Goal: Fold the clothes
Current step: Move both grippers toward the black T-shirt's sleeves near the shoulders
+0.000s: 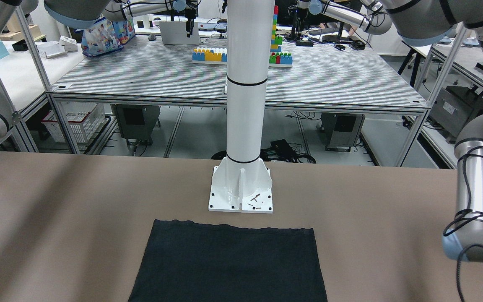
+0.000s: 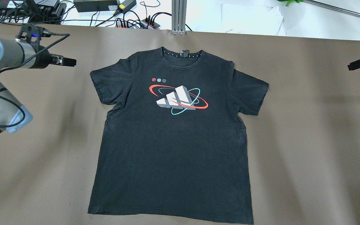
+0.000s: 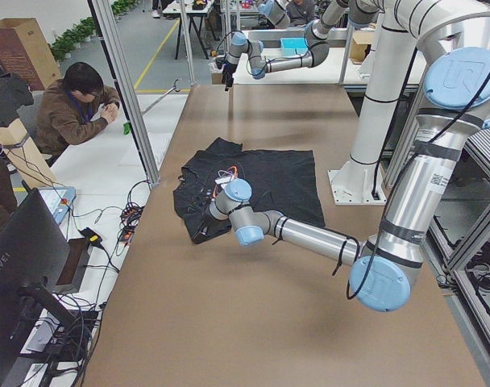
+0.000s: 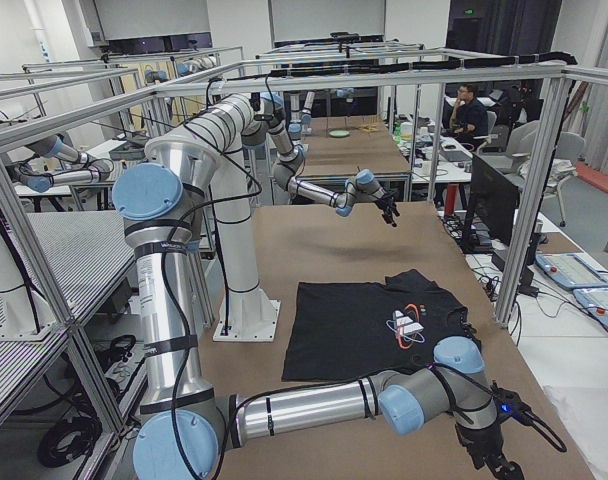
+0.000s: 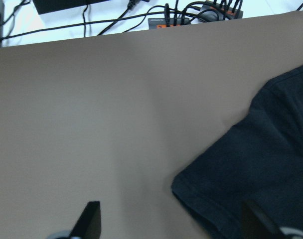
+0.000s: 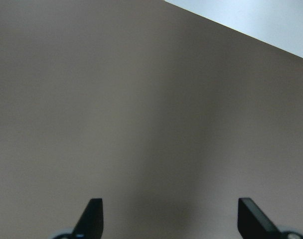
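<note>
**Shirt flat, left gripper closer to a sleeve**

I place everything from the white pedestal (image 1: pixel 241 195) that carries the arms. The black T-shirt (image 2: pixel 173 147) lies spread flat and print-up on the brown table cover (image 2: pixel 308 140), directly in front of the pedestal. Its hem (image 1: pixel 233 227) is the near edge, close to the base plate but not touching it. Its collar (image 2: pixel 181 54) is at the end farthest from the pedestal, so the long axis runs straight out from the pedestal, with the sleeves out to either side.

The left gripper (image 2: pixel 69 61) hangs out from the pedestal at about shoulder level of the shirt, on my left side. Its fingers are spread wide and hold nothing. The left sleeve (image 2: pixel 109 82) sits just inboard of it, near but apart, and its wrist view catches the sleeve's cuff at the lower right.

The right gripper (image 2: pixel 353 66) is equally far out from the pedestal on the other side, also spread and empty. It is well apart from the right sleeve (image 2: pixel 250 92), and its wrist view shows table cover and a white surface past the table edge at the upper right.

I judge the left arm has the shorter reach. Only table cover lies between each gripper and its sleeve. Cables and a power strip (image 2: pixel 136 22) lie past the table edge opposite the pedestal, beyond the collar.
</note>
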`<state>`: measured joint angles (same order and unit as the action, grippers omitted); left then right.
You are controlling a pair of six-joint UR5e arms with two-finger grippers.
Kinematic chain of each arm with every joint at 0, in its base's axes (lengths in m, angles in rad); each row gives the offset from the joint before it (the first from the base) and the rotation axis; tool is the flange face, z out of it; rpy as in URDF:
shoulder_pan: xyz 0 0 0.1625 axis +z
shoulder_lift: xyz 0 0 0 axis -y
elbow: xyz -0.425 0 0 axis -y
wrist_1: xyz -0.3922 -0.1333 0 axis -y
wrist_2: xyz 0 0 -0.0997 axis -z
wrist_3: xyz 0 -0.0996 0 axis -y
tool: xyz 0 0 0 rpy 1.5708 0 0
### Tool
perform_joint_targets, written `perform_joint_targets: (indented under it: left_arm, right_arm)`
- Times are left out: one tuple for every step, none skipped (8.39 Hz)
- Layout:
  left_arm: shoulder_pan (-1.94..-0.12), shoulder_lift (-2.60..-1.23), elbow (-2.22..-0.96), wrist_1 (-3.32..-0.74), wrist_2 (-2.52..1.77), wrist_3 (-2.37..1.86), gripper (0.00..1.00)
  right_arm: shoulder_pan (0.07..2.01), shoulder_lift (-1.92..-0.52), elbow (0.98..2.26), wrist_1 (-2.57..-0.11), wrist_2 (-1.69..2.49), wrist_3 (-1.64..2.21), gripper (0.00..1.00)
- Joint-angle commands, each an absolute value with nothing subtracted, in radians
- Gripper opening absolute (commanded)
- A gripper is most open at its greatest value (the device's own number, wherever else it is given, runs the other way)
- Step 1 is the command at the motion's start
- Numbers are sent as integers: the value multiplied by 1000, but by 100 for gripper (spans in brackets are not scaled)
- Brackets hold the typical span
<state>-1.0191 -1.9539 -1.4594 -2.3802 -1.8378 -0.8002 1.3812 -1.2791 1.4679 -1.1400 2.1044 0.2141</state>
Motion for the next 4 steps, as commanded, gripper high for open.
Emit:
perform_joint_targets:
  left_arm:
    - [-962, -2055, -1370, -2432, -1829, -942, 100]
    - [-962, -2077, -1308, -2504, -1829, -968, 100]
    - [-960, -2109, -1245, -2544, -1827, -986, 100]
    - [-954, -2135, -1214, -2546, -1825, -994, 100]
  right_arm:
    - [1254, -1200, 1367, -941, 2105, 500, 95]
    - [1217, -1169, 1344, -905, 2100, 587, 95]
    - [1183, -1142, 1333, -904, 2095, 632, 95]
    - [1164, -1120, 1319, -902, 2089, 655, 95]
